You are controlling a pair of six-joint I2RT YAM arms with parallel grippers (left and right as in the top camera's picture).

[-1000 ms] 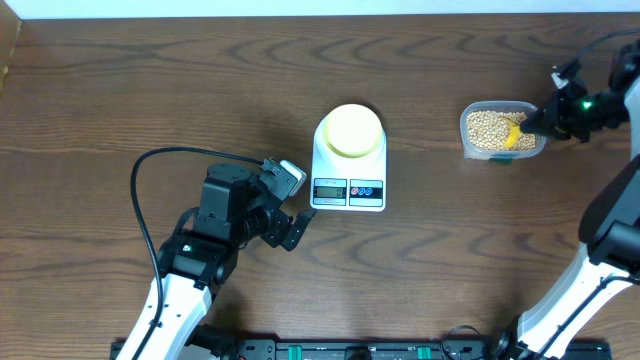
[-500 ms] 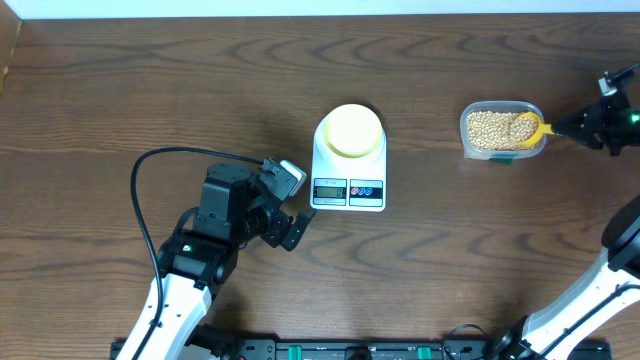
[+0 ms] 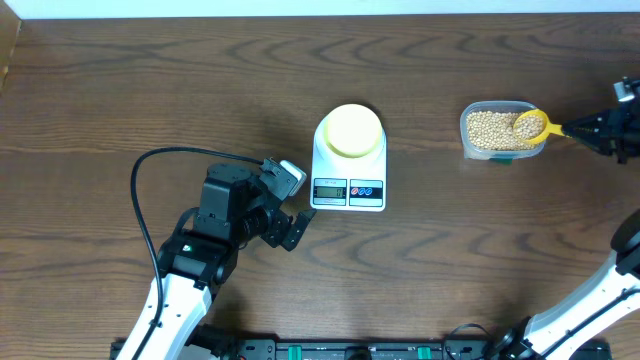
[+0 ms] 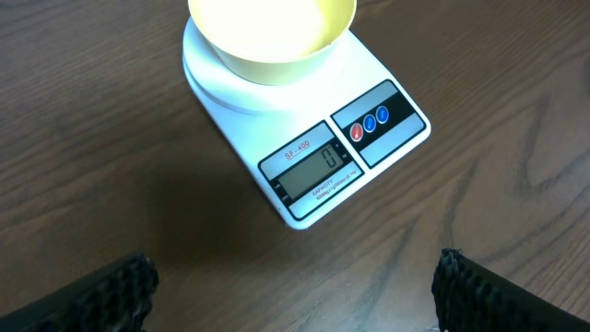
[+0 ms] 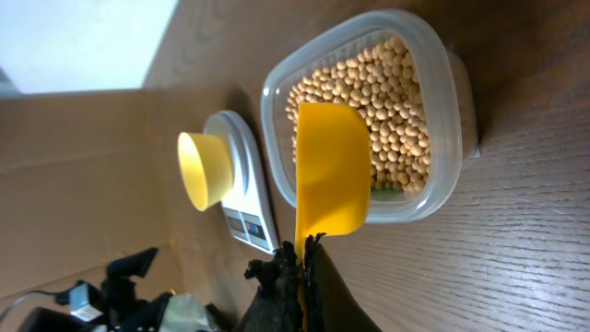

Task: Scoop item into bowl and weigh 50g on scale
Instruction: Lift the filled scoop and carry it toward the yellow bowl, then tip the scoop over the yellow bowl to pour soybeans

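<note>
Dark wood-grain worktop [image 3: 120, 80] runs wide under both arms, with a pale wall strip along its far edge. Over at the right margin, the right claw [image 3: 585, 130] is pressed together on the handle of a yellow measuring spoon [image 5: 330, 175]. The spoon's scoop sits over the right end of the clear plastic tub [image 5: 433, 189], which is full of beans [image 5: 396, 92]. From above, tan beans show inside the scoop too.

The left claw [image 3: 295, 203] is spread wide and holds nothing. It hangs well above the worktop, just left of the white scale [image 4: 304, 175], without touching it. The pale-yellow bowl [image 4: 272, 37] sits on the scale's platform, and the display reads zero.

A stretch of bare wood separates scale and tub, well apart. The left arm's black cable [image 3: 150, 170] loops out to its left.
</note>
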